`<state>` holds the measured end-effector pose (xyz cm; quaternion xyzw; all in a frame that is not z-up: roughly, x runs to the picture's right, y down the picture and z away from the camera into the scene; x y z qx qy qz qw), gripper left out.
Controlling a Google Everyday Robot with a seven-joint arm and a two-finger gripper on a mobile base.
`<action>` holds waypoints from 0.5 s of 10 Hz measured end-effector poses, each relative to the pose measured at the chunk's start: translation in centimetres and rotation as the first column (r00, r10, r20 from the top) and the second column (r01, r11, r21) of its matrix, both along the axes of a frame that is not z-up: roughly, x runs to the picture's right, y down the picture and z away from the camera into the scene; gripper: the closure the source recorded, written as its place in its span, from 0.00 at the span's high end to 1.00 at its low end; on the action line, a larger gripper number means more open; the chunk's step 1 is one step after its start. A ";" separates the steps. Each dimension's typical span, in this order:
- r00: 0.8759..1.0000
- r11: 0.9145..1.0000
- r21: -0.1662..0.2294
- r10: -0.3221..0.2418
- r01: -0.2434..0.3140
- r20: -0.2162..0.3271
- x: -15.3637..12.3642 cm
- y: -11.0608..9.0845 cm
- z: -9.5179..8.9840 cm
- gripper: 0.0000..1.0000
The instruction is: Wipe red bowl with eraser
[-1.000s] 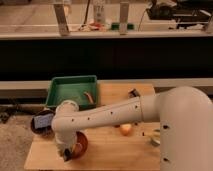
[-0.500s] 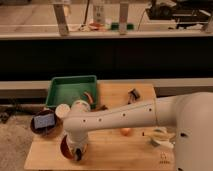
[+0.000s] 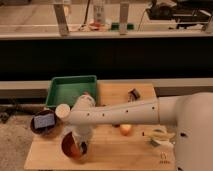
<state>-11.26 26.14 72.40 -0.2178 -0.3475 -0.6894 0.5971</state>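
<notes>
The red bowl (image 3: 69, 146) sits directly under the tool (image 3: 80, 144), near the front left corner of the wooden tabletop (image 3: 115, 156). The tool reaches down over the bowl's orange-brown inside, on its right half. Nothing else inside the bowl can be made out, because the tool and the wrist cover that part.

Up and to the left of the tool, just beside the red bowl, is a dark brown bowl (image 3: 35, 129) with a flat bluish item (image 3: 44, 120) lying in it. Behind the tool, further back on the tabletop, is a green tray (image 3: 70, 91). A small orange thing (image 3: 86, 94) shows at its near right corner, where the arm (image 3: 130, 112) crosses in front, and it is too small to name.

By count there are two bowls and one tray. There is also one white cup (image 3: 62, 111) just up-left of the tool, one orange fruit (image 3: 126, 130) to its right, one small dark object (image 3: 133, 93) well behind and to its right, and one pale yellowish item (image 3: 160, 136) far to its right.

The tool is closed, but whether it holds anything cannot be told. Its fingers are well above the bottom of the bowl.
</notes>
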 end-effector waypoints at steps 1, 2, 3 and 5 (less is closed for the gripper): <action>1.000 1.000 0.004 -0.002 0.002 -0.001 0.0 -0.4 0.2 0.00; 1.000 1.000 0.006 -0.005 0.005 0.003 -0.2 -0.6 0.3 0.00; 1.000 1.000 0.011 -0.009 0.009 0.010 -0.6 -0.8 0.3 0.00; 0.999 1.000 0.020 -0.018 0.017 0.030 -1.9 -1.0 0.3 0.00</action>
